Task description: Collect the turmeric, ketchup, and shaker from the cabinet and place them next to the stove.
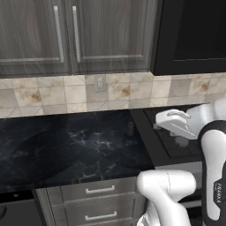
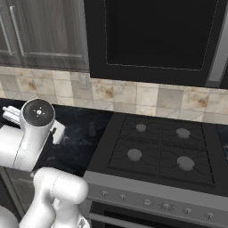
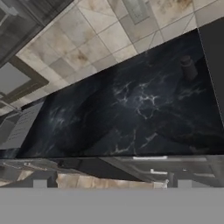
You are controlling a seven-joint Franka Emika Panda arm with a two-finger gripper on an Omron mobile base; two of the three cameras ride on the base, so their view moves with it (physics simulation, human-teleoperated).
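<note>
Nearest, in the hand view, the gripper (image 3: 111,185) has its fingers (image 3: 39,183) spread wide at the bottom of the frame, and nothing is pinched between them.

Beyond the tips lies the black marbled surface (image 3: 131,109). The shaker (image 3: 189,68) stands upright on it at the upper right of the hand view, long axis vertical and well apart from the fingers. In the left base view the shaker (image 1: 130,128) sits just beside the left edge of the stove (image 1: 176,148). That part of the task is judged complete.

The coming move turns on the cabinet (image 1: 106,35), which lies upward and away from the fingers, at the upper left of the left base view. Its doors are shut, and their bar handles (image 1: 76,33) run vertically near the meeting edges. The turmeric and ketchup are judged to be behind those doors, so a door must be opened before either can be reached.

The tiled backsplash (image 1: 53,95) and a wall outlet (image 1: 100,82) occupy the wall between the surface and the cabinet. A black microwave (image 2: 156,35) hangs above the stove, to the right of the cabinet, and it limits swing room on that side. Nothing else stands on the surface to obstruct the rise.
</note>
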